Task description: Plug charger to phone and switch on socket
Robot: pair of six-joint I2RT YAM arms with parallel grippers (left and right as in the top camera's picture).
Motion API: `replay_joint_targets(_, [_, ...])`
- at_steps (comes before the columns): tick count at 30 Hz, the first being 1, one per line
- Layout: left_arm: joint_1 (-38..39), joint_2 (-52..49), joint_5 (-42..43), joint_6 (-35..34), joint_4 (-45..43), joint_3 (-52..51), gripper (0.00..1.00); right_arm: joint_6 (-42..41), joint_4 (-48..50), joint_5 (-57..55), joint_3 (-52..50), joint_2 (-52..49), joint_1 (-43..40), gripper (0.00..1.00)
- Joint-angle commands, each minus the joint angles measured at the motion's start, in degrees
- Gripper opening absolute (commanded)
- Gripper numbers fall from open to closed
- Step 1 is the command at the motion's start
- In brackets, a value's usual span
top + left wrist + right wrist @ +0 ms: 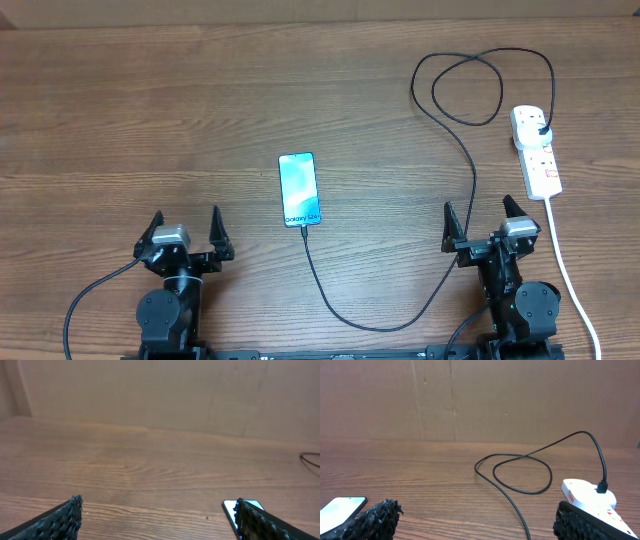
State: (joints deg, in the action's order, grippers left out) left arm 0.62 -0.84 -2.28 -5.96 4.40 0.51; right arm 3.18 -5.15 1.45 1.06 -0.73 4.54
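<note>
**Overhead:** The phone lay lit and screen-up at the middle of the wooden table, its long axis running top to bottom of the frame. The charger left the phone's lower edge, swept along the bottom of the frame, climbed at right and looped in the upper right. Its plug sat in the upper end of the socket. The connector appeared seated in the phone, though it was too small to confirm. The left gripper at lower left and the right gripper at lower right both stood released, grasping nothing. The socket lay just up and right of the right gripper, its long axis near vertical in the frame, and well apart from the left gripper. The right arm therefore looked the likelier one to reach the switch. The white lead trailed down the right side of the frame.

**Left wrist:** The spread fingers framed bare table, with a corner of the phone at lower right.

**Right wrist:** Between the parted fingers, the charger looped at centre. The socket sat at lower right with the plug upright in it, and the phone lay at lower left. Whether the switch was on could not be told.
</note>
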Motion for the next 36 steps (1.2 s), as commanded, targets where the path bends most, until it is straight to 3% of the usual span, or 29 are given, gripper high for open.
replay_joint_targets(1, [-0.3,0.7,2.3,4.0,0.1,-0.2,0.99,-0.3,0.3,-0.3,-0.6,0.6,0.2,1.0])
replay_joint_targets(36, [-0.3,0.6,2.9,3.4,0.1,-0.2,1.0,-0.3,0.3,-0.3,-0.6,0.6,0.2,1.0])
